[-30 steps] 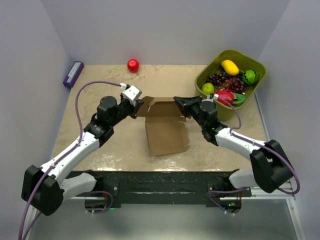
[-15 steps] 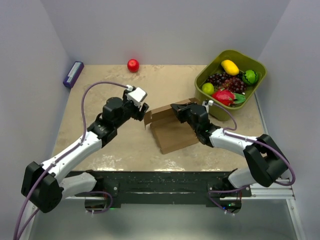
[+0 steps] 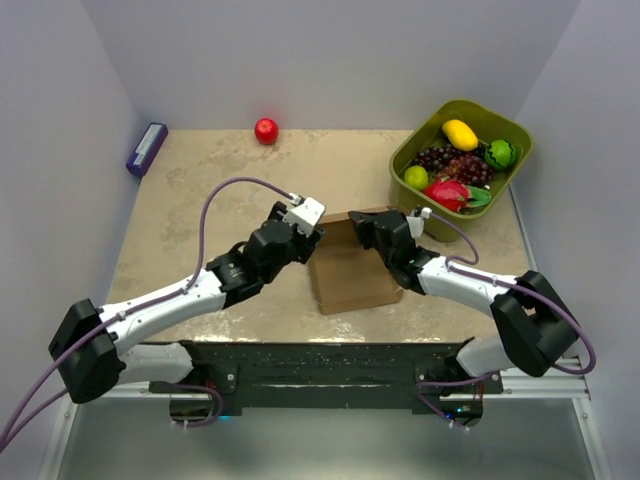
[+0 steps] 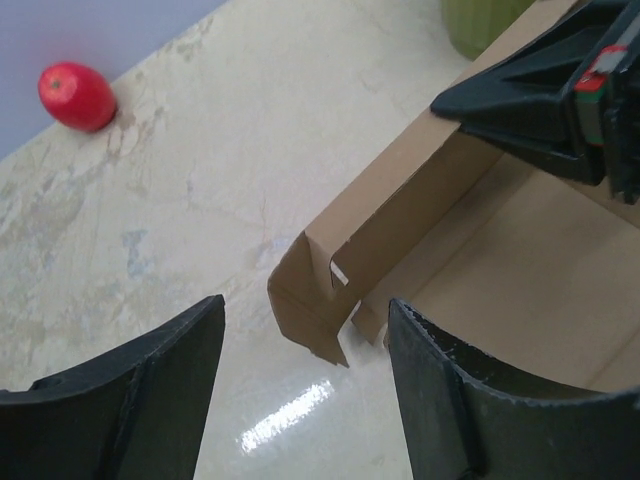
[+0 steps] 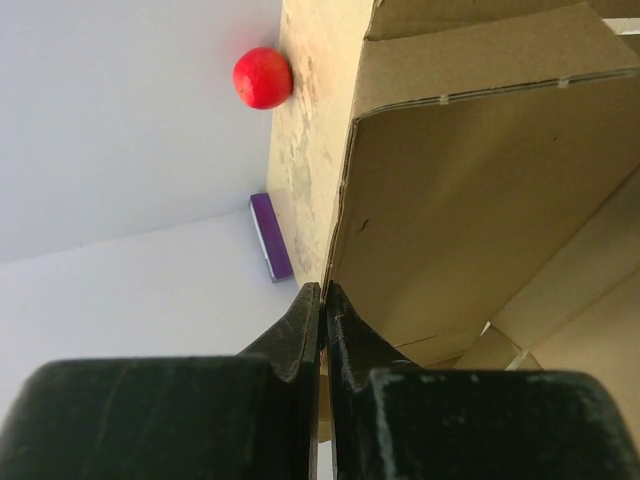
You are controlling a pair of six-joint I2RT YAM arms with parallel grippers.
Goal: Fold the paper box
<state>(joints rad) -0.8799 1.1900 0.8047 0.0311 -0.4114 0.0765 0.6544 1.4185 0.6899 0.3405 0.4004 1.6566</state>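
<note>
The brown paper box (image 3: 352,272) lies mid-table, its base flat and its far wall standing up. My right gripper (image 3: 358,223) is shut on that wall's top edge; the right wrist view shows the cardboard edge pinched between its black fingers (image 5: 300,320), with the box's inside (image 5: 470,200) to the right. My left gripper (image 3: 313,238) hovers at the box's left far corner, open. In the left wrist view its fingers (image 4: 150,390) straddle bare table just short of the bent corner flap (image 4: 308,305), touching nothing. The right gripper (image 4: 470,100) also shows there on the wall.
A green bin (image 3: 512,128) full of fruit stands at the back right, its corner (image 4: 480,15) close behind the box. A red fruit (image 3: 266,130) sits at the back edge. A purple block (image 3: 146,148) lies at the back left by the wall.
My left gripper has opened, let go of the box and swung right to the box's left corner. The right gripper has closed on the far wall and the box has shifted right.
</note>
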